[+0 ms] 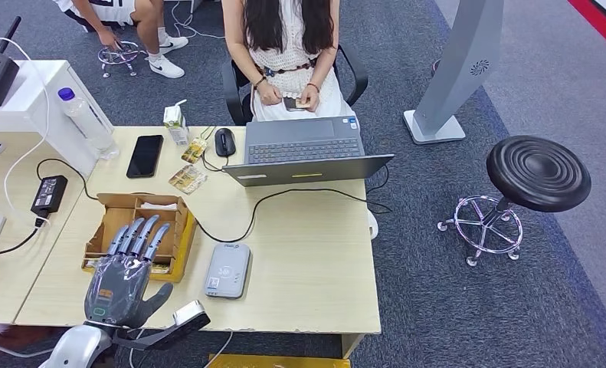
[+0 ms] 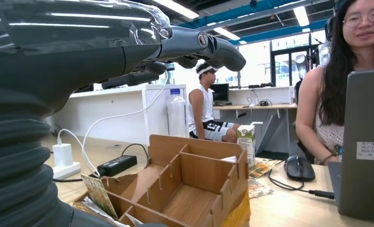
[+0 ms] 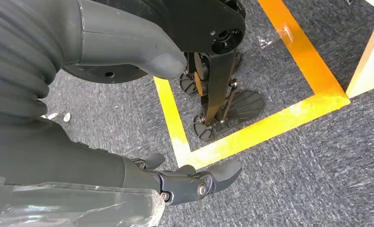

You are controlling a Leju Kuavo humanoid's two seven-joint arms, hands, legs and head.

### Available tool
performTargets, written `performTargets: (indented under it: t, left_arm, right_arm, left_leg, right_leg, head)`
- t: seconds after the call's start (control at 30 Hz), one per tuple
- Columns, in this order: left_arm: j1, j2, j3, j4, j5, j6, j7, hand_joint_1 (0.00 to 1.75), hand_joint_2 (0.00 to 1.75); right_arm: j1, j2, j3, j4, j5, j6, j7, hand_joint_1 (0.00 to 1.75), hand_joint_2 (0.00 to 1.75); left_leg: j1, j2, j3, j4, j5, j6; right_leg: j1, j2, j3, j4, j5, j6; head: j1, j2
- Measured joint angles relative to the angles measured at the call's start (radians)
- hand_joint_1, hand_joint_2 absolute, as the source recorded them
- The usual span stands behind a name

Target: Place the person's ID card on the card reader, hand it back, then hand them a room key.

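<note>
From the head view I see my left robot hand at the lower left of the frame, fingers extended and spread, holding nothing, hovering over the wooden compartment box on the surface. The left wrist view shows from the side the box's inner dividers and cards standing at its near edge. The right wrist view shows my right robot hand hanging over grey carpet with yellow floor tape, fingers loosely curled and apart, gripping nothing.

The grey card reader lies just right of the box, nothing on it. The seated person at the upper centre holds a small dark object in both hands; I cannot tell whether it is the ID card. An open laptop, a mouse and a black phone lie between her and the box.
</note>
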Motion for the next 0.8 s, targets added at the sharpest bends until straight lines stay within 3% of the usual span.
performTargets:
  t: [0.3,0.8]
  left_arm:
    - [-0.004,-0.055,0.024,0.056,-0.017,0.009,0.017,0.00,1.75]
    - [-0.005,-0.076,0.028,0.087,-0.018,0.010,0.017,0.00,1.75]
  right_arm:
    - [-0.002,0.000,0.000,0.000,0.018,0.000,0.011,0.00,1.75]
    - [-0.002,0.000,0.000,0.000,0.018,0.000,0.011,0.00,1.75]
  left_leg:
    - [0.000,0.000,0.000,0.000,0.000,0.000]
    - [0.000,0.000,0.000,0.000,0.000,0.000]
  right_leg:
    - [0.000,0.000,0.000,0.000,0.000,0.000]
    - [0.000,0.000,0.000,0.000,0.000,0.000]
  head:
    - [0.000,0.000]
    - [0.000,0.000]
